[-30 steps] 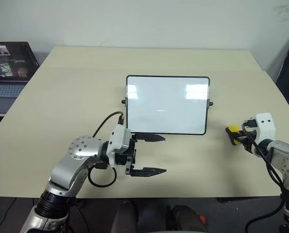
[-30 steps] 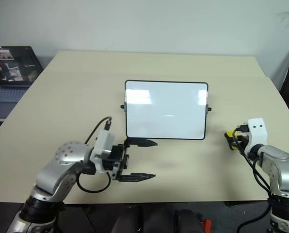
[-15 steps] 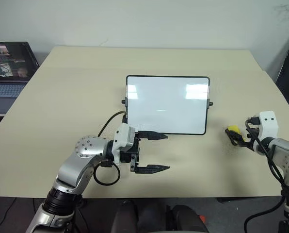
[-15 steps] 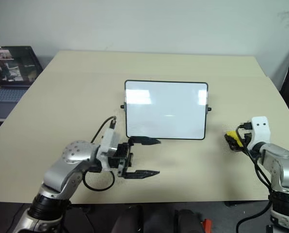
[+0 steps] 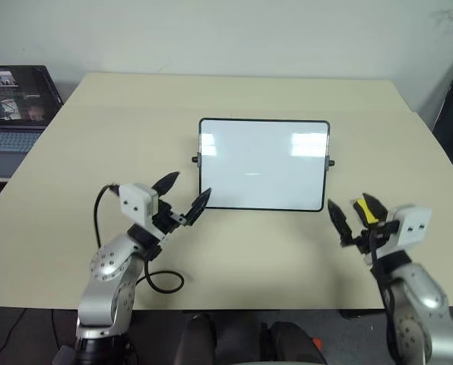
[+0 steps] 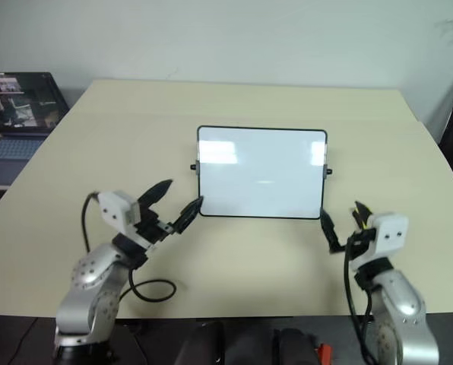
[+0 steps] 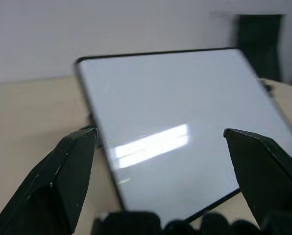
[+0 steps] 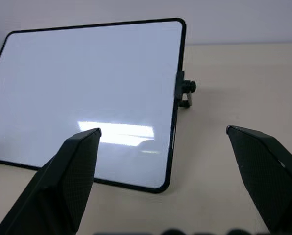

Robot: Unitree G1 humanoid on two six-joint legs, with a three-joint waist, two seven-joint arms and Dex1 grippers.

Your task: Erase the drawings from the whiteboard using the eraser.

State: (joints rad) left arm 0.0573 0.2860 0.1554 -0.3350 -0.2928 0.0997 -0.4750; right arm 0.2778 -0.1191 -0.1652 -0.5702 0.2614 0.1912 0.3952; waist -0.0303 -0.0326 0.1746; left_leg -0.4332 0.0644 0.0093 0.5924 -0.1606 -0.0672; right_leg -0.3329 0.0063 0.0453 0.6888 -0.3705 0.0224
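Item: small rectangular glossy white whiteboard [image 5: 263, 163] with thin black frame, at the centre of the beige table [image 5: 234, 99]; its surface is seen blank, no marker drawings discernible, so erasing is judged complete.

Item: small yellow eraser [image 5: 366, 209] with dark underside, at 4 o'clock from the whiteboard, just beside the right end effector [image 5: 349, 215]; contact cannot be told. Half a second earlier it lay between the fingers; it is now released.

Item: right end effector, spread wide, nothing held, raised and drawn in since the earlier frame.

Item: left end effector [image 5: 182, 196], spread wide, empty, at 8 o'clock from the whiteboard; formerly pointed sideways, now swung up towards it.
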